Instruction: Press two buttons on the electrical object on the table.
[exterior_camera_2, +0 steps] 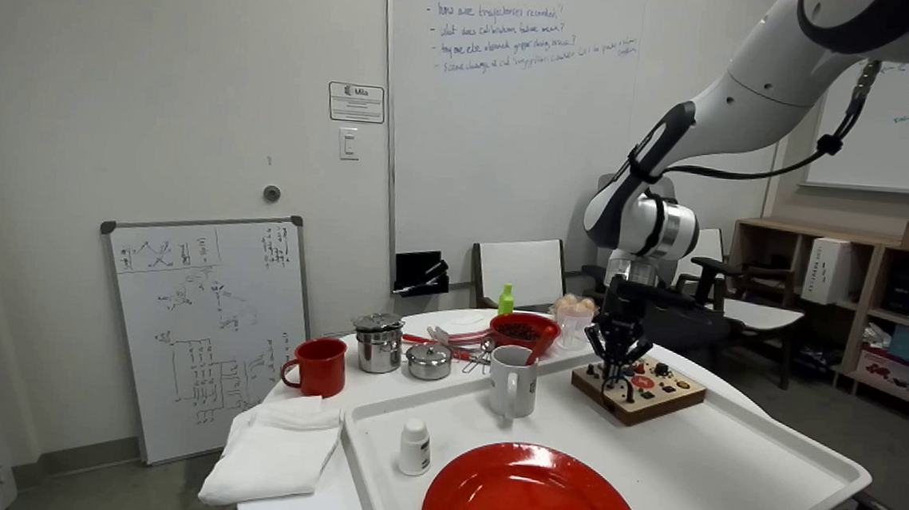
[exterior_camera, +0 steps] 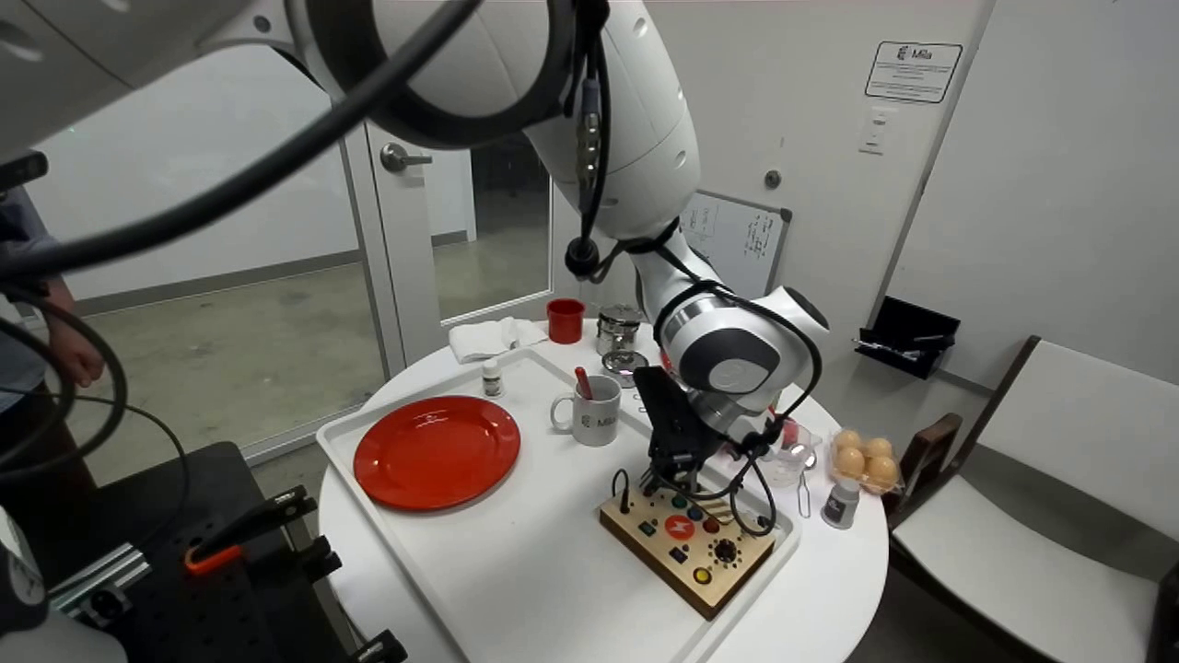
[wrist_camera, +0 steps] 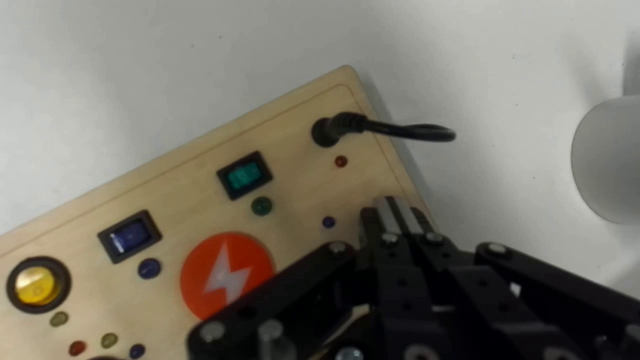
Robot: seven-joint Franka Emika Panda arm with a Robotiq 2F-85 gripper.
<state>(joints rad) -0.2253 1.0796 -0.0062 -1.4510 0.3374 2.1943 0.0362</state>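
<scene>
The electrical object is a tan wooden board (exterior_camera: pixel 702 549) on the tray; it also shows in an exterior view (exterior_camera_2: pixel 652 403) and the wrist view (wrist_camera: pixel 295 240). The wrist view shows a green rocker switch (wrist_camera: pixel 244 175), a blue rocker switch (wrist_camera: pixel 129 237), a yellow round button (wrist_camera: pixel 38 285) and a black plug (wrist_camera: pixel 327 131). My gripper (wrist_camera: pixel 395 205) is shut and empty, pointing down at the board's end edge, beside a small blue light (wrist_camera: pixel 328 222). I cannot tell if its tips touch the wood. The gripper hides part of the board. The round white table (exterior_camera: pixel 847 589) carries the tray.
On the tray (exterior_camera: pixel 396 562) lie a red plate (exterior_camera: pixel 437 451), a white mug (exterior_camera: pixel 597 419) near the gripper and a small white bottle (exterior_camera: pixel 492 378). Around it stand a red cup (exterior_camera_2: pixel 319 367), metal pots (exterior_camera_2: pixel 378 350), a red bowl (exterior_camera_2: pixel 507 323) and a box of eggs (exterior_camera: pixel 866 459).
</scene>
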